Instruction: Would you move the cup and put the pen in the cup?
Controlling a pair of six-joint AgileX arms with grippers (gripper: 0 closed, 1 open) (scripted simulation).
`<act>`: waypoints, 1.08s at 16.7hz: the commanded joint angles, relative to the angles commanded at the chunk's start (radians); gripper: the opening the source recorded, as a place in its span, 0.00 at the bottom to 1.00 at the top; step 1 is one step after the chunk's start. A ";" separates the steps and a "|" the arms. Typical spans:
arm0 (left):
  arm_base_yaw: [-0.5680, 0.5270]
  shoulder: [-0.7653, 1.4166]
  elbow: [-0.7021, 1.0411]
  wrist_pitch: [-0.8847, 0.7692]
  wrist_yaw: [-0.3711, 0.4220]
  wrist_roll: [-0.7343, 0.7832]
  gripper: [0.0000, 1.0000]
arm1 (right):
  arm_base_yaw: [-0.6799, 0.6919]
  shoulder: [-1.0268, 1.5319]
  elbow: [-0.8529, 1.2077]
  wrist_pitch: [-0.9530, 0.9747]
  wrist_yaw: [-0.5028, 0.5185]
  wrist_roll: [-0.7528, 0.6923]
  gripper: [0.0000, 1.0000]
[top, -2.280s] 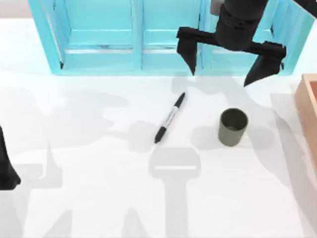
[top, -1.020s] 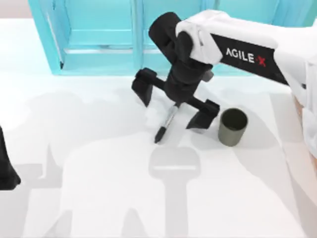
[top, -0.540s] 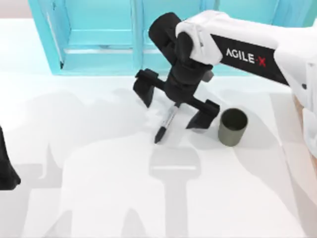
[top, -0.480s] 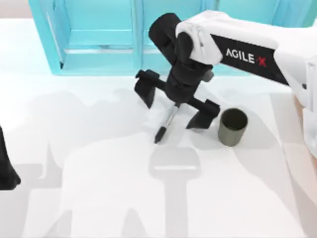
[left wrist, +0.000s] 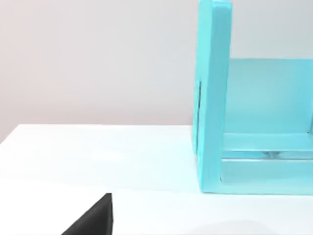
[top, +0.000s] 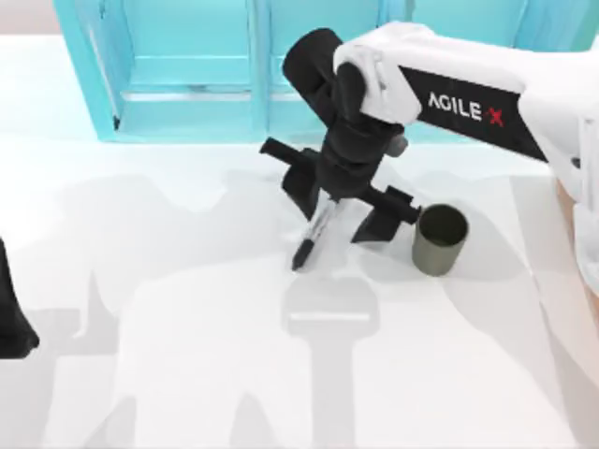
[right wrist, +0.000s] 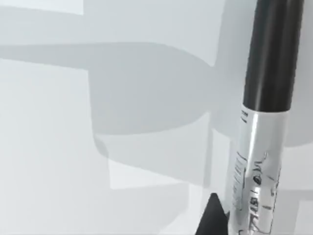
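Observation:
The pen (top: 310,238), black with a grey-white printed barrel, lies slanted on the white table near the middle. My right gripper (top: 341,206) is lowered over its upper half, open, with one finger on each side of the barrel. In the right wrist view the pen (right wrist: 259,147) is very close, and one fingertip (right wrist: 212,218) stands just beside the barrel. The olive-grey cup (top: 440,239) stands upright just right of the right gripper, apart from it. My left gripper (top: 11,323) is parked at the table's left edge.
A turquoise shelf unit (top: 187,75) runs along the back of the table, just behind the right arm, and appears in the left wrist view (left wrist: 215,98). A tan box edge (top: 562,201) sits at the far right.
The right gripper came from the back over the pen and lowered. In the last half second its fingers have drawn closer together around the barrel. Pen and cup have not moved.

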 joint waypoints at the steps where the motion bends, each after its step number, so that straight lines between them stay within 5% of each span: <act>1: 0.000 0.000 0.000 0.000 0.000 0.000 1.00 | 0.000 0.000 0.000 0.000 0.000 0.000 0.02; 9: 0.000 0.000 0.000 0.000 0.000 0.000 1.00 | 0.000 0.000 0.000 0.000 0.000 0.000 0.00; 18: 0.000 0.000 0.000 0.000 0.000 0.000 1.00 | 0.082 -0.371 -0.201 -0.154 0.047 0.050 0.00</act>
